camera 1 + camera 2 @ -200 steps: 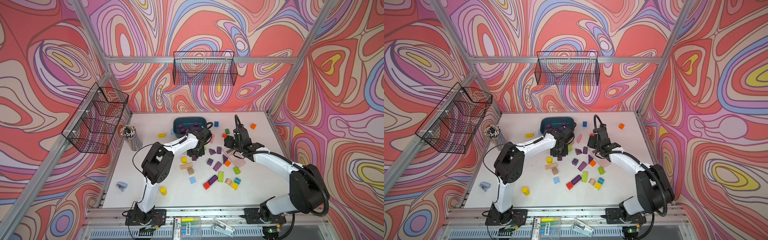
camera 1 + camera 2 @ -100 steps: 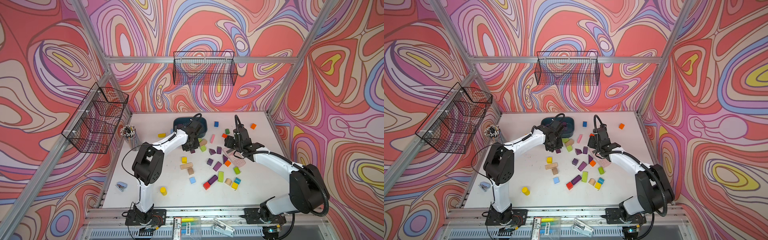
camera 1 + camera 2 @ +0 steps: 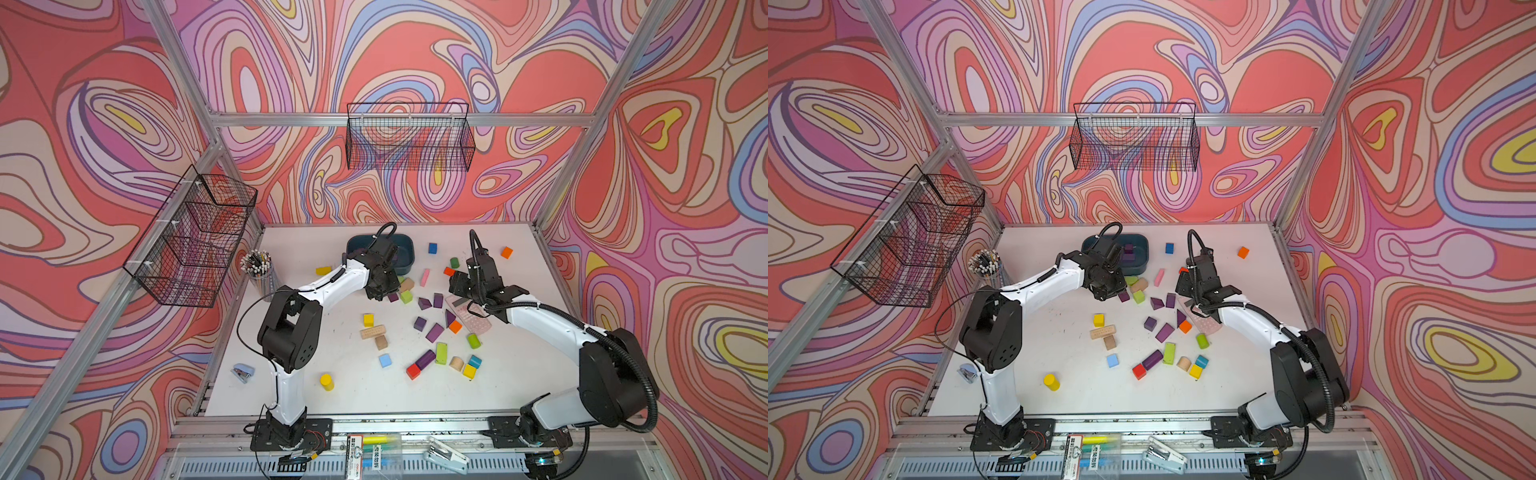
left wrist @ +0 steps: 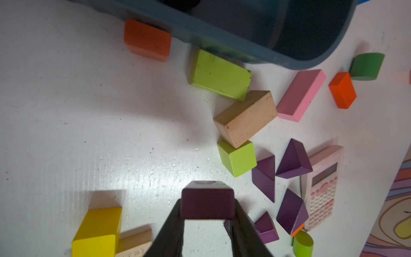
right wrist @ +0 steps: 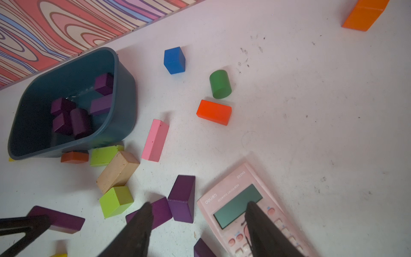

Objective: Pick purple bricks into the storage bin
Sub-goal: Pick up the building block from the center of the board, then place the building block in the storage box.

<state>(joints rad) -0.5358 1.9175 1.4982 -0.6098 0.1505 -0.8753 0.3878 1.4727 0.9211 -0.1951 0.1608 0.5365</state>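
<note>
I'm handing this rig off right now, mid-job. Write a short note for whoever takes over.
Left end effector: shut on a purple brick, short of the storage bin.
Right end effector: open and empty, above the pink calculator.
Done: about five purple bricks lie in the bin.
Left: drop the held brick in, then collect about six loose purple bricks scattered near the calculator.
</note>
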